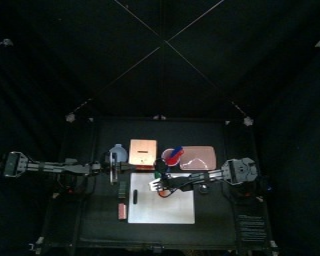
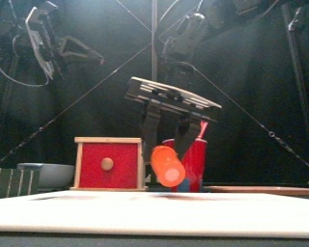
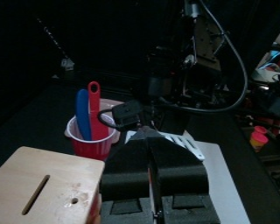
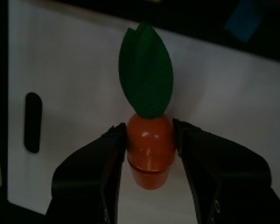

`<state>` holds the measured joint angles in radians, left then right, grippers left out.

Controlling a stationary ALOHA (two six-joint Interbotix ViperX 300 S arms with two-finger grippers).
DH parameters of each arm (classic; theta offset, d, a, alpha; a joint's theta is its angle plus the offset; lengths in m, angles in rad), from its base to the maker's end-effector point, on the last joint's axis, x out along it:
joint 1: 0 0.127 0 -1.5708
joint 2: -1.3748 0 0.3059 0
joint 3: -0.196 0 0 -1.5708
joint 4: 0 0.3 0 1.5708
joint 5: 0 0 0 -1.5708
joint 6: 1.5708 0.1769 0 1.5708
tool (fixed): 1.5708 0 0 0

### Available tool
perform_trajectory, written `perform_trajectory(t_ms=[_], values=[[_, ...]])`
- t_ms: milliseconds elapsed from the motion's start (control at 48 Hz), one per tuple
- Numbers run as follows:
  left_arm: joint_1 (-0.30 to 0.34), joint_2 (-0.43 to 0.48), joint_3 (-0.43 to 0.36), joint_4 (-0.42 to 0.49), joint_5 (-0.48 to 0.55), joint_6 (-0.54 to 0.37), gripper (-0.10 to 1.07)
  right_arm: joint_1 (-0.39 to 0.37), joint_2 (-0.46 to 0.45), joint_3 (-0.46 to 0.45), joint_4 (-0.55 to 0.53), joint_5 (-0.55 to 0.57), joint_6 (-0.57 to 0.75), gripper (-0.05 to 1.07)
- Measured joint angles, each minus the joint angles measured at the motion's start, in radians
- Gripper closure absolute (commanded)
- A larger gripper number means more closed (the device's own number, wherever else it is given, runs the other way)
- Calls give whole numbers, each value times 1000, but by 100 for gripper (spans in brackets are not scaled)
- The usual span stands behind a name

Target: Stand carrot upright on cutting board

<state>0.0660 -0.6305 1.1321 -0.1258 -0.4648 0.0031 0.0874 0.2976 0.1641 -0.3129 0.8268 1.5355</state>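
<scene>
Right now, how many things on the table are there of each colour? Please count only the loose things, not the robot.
White: 1, flat white rectangular cutting board
Orange: 1, orange carrot with a green leaf
Tan: 1, pinkish-tan tray
Red: 4, red cup, red-fronted wooden box, red spatula, pinkish-red block
Blue: 1, blue spatula
Grey: 1, grey bowl
Green: 1, dark green block
Total: 10

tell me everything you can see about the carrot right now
The carrot is a small toy piece that looks like plastic: a stubby orange body with a ridge around it and one flat dark green leaf at one end. The right pincer grips the orange body between its two black jaws, one on each side. In the front view it hangs just above the white cutting board, tilted rather than upright; whether its tip touches the board cannot be told.
</scene>
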Motion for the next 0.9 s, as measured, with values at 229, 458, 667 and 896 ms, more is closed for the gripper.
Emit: perform_trajectory(t_ms=[229, 458, 667, 896], values=[[5, 0, 3, 60, 0, 2, 89, 75, 2, 6, -267, 11, 2, 41], [3, -2, -6, 86, -2, -2, 89, 160, -6, 43, -462, 41, 5, 41], [0, -2, -28, 86, -2, -3, 89, 239, -61, 146, -650, 66, 173, 41], [0, -2, -64, 83, 0, -3, 89, 305, -169, 344, -954, 12, 574, 42]])
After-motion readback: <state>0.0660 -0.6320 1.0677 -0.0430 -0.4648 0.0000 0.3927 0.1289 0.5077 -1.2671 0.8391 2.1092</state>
